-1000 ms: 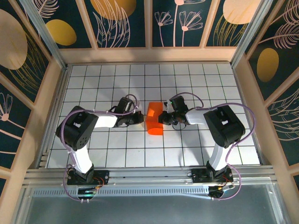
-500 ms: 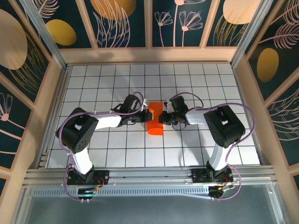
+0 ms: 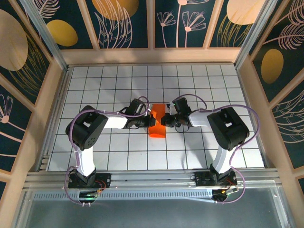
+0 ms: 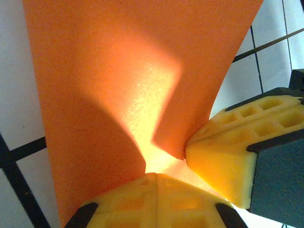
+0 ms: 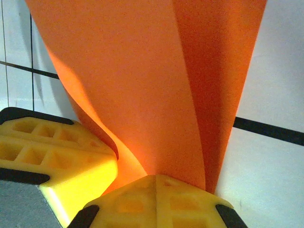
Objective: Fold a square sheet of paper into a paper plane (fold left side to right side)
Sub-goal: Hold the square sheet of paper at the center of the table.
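One curled bright orange sheet (image 3: 157, 129)

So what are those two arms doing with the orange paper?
They are folding it between them. The left gripper and the right gripper are each shut on the paper, pinching it from opposite sides near the middle of the table. The two grippers sit close together, so the sheet is bent over on itself and bulges up between them rather than lying flat. It looks like a fold in progress, not yet a finished plane.
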{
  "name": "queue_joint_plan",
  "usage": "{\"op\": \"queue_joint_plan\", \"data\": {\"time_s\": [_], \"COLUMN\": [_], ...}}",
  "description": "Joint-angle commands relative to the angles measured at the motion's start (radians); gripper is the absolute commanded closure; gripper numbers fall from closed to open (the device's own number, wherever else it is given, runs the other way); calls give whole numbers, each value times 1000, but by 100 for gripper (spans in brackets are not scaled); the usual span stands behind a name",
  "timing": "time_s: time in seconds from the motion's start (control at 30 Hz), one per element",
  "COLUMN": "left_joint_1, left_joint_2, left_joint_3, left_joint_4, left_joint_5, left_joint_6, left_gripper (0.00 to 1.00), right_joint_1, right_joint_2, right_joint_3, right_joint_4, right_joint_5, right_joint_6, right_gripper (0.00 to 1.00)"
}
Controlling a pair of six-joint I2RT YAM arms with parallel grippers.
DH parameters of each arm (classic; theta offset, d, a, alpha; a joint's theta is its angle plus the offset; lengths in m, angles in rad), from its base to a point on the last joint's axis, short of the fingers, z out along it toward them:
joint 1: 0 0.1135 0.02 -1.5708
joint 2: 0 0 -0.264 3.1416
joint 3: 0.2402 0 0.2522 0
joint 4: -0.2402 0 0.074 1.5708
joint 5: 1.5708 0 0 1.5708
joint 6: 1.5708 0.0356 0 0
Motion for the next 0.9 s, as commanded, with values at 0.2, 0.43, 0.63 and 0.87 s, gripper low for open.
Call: {"op": "queue_joint_plan", "data": {"time_s": [0.2, 0.43, 0.63, 0.87], "left_joint_1": [-2, -4, -5, -6], "left_joint_2": [36, 37, 34, 36], "left_joint_3": [9, 10, 10, 8], "left_joint_4": [-69, -70, -72, -72], "left_joint_5": [-42, -45, -49, -46], "left_joint_6": [43, 41, 41, 40], "left_gripper": [100, 100, 100, 100], "right_joint_1": [-9, -14, -13, -5], "right_joint_2": [-17, -80, -29, 57], "right_joint_3": [17, 54, 88, 133], "right_joint_4": [-138, -62, 11, 45], "right_joint_5": [34, -41, -76, -84], "right_joint_6": [-20, 9, 35, 49], "right_gripper": [100, 100, 100, 100]}}
